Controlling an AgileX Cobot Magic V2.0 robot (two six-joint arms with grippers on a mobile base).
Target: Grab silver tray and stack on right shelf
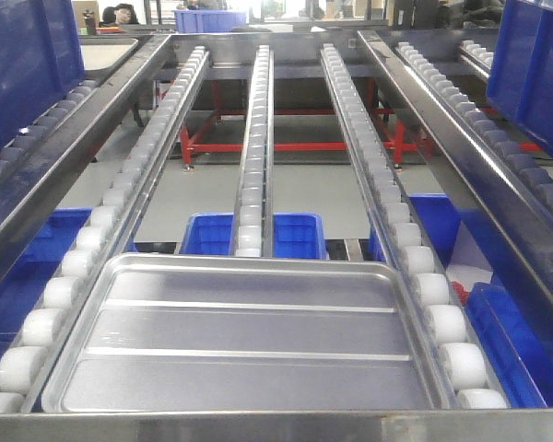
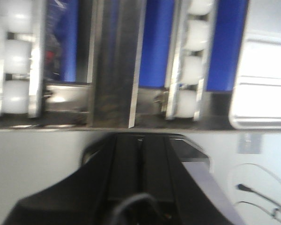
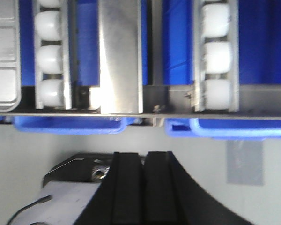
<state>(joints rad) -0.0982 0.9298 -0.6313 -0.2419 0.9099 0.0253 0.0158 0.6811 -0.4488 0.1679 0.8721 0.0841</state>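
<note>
You have the silver tray (image 1: 249, 331) lying flat and floor-up at the near end of the right shelf (image 1: 498, 198), with its near rim up against the steel front lip (image 1: 258, 426). Its long axis runs across the rack, parallel to that lip. The two raised ridges run the same way, from left to right in the front view, so the short sides face the roller lanes. A line of white rollers (image 1: 433, 304) flanks it on each side. Its far rim sits at the near end of the middle lane (image 1: 253, 184). You cannot tell from these views exactly which rails carry its weight. Blue bins (image 1: 290, 235) show below the rack, beyond the tray. Your left gripper (image 2: 141, 180) hangs in front of the lip, below the rack edge in its wrist view. Its black fingers are pressed together with only a thin seam between them and nothing held. There the tray shows only as a bright corner at the far right (image 2: 264, 79), apart from the gripper. Your right gripper (image 3: 143, 187) likewise has its fingers closed together and empty. The tray's corner is at the far left of that view (image 3: 3, 56), with a roller lane between.
</note>
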